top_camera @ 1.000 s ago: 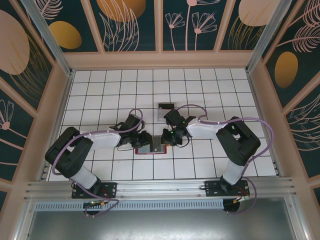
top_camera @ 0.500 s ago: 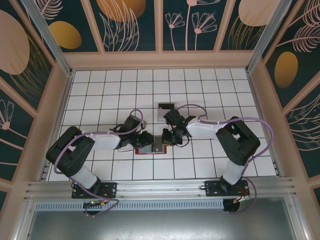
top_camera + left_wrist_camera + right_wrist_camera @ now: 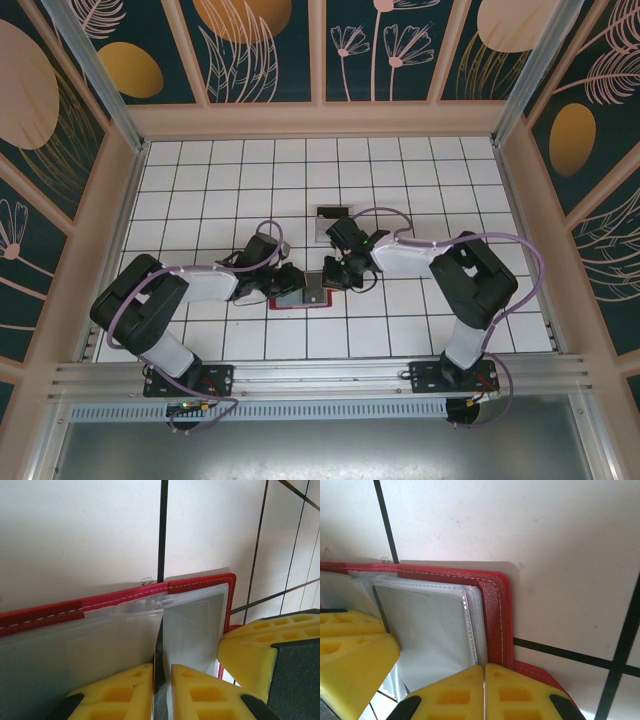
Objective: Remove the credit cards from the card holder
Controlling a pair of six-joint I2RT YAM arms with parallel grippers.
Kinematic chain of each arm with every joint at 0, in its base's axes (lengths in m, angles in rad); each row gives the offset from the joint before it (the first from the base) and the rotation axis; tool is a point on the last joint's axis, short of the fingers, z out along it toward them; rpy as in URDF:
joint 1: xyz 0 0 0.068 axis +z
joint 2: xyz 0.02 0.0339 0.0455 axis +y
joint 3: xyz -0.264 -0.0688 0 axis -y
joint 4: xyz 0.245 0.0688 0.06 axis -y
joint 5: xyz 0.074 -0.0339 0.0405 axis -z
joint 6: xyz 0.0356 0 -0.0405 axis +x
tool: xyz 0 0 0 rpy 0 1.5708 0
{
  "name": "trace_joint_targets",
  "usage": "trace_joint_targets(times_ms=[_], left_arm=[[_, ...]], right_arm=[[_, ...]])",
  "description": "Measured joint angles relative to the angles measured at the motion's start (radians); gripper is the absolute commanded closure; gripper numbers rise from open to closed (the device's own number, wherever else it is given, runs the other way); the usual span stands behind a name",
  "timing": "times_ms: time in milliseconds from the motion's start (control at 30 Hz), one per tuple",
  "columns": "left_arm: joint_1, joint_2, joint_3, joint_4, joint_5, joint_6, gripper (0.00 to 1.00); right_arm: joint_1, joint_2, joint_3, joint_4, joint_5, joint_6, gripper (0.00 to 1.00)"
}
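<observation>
Both claws work at the open card holder (image 3: 299, 299), mid-table and toward the near edge.
From above we see the red case lying flat on the table (image 3: 200, 180); the wrist views add its clear sleeves and white stitching. The left gripper (image 3: 161, 680) has its fingers slightly parted at the sleeves. The right gripper (image 3: 484, 685) has its pads pressed together at the red corner. We cannot tell whether cards sit inside the sleeves.
</observation>
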Motion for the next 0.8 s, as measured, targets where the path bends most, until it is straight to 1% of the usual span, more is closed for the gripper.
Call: trace_joint_targets(times_ms=[100,133,300,400,567,800], left_arm=[[0.002,-0.006,-0.003,0.000,-0.001,0.000,0.78],[0.002,-0.013,-0.007,0.000,-0.003,0.000,0.78],[0.004,-0.042,-0.022,-0.012,-0.019,0.001,0.78],[0.011,-0.046,-0.026,-0.017,-0.018,0.001,0.78],[0.023,-0.045,-0.039,-0.004,-0.012,0.001,0.83],[0.038,-0.044,-0.068,0.046,0.009,-0.003,0.92]], right_arm=[[0.000,0.008,0.005,0.001,-0.006,0.000,0.79],[0.001,0.010,0.006,0.003,-0.008,0.001,0.78],[0.015,0.024,0.024,0.003,0.005,0.002,0.78],[0.027,0.039,0.050,-0.015,0.022,0.000,0.83],[0.038,0.051,0.078,-0.047,0.045,0.002,0.90],[0.039,0.051,0.083,-0.056,0.048,0.002,0.92]])
